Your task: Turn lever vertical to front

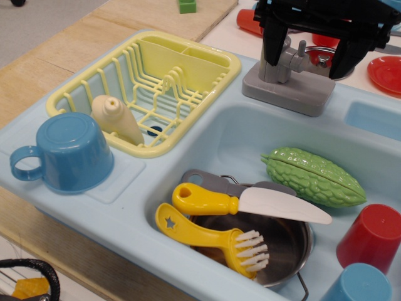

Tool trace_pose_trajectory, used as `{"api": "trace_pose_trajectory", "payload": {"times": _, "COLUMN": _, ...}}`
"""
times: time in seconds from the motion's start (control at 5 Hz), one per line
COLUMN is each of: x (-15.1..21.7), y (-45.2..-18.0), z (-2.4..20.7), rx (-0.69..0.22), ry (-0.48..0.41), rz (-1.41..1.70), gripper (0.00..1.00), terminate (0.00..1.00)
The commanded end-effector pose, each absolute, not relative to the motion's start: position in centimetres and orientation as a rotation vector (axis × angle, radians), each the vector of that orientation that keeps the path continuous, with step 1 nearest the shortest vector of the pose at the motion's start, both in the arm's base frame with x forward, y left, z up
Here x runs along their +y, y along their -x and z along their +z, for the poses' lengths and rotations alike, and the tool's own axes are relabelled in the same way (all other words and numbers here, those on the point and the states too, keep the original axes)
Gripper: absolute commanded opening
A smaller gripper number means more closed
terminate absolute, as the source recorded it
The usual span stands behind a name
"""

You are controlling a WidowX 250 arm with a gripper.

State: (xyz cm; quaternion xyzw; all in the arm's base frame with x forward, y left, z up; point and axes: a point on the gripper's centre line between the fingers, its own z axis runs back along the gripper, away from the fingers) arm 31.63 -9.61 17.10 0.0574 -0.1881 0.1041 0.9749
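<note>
The sink (pixel 207 125) was noted with the tap base (pixel 289 91) on its back rim. The gripper (pixel 308 53) was found spread wide, grasping nothing, its fingers straddling the column. The lever (pixel 299 58) lay between them; contact low on the arm was judged advisable, so the push would not slip.

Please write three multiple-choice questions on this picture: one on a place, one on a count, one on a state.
1. Where does the green bitter gourd lie?
A. in the yellow dish rack
B. in the sink basin
C. on the red plate

2. How many blue cups show?
A. two
B. four
C. none

3. How are the gripper jaws?
A. shut tight
B. open, either side of the tap
C. holding the knife

Answers: B, the gourd rests in the sink basin. A, one upturned blue cup at left, another at the bottom right. B, the jaws flank the lever.
</note>
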Motion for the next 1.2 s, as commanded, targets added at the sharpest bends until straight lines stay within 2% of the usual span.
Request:
{"api": "trace_pose_trajectory", "payload": {"times": 0.0, "x": -9.1, "y": -33.5, "z": 18.5, "rx": -0.452, "ry": -0.102, "rz": 0.193, "gripper": 1.00, "terminate": 0.00}}
{"api": "trace_pose_trajectory", "payload": {"times": 0.4, "x": -9.3, "y": -34.5, "z": 18.4, "rx": -0.481, "ry": -0.088, "rz": 0.144, "gripper": 1.00, "terminate": 0.00}}
{"api": "trace_pose_trajectory", "payload": {"times": 0.6, "x": -9.3, "y": -34.2, "z": 18.3, "rx": -0.512, "ry": -0.084, "rz": 0.151, "gripper": 0.00, "terminate": 0.00}}
{"api": "trace_pose_trajectory", "payload": {"times": 1.0, "x": -9.0, "y": -33.3, "z": 18.0, "rx": -0.495, "ry": -0.074, "rz": 0.175, "gripper": 0.00, "terminate": 0.00}}
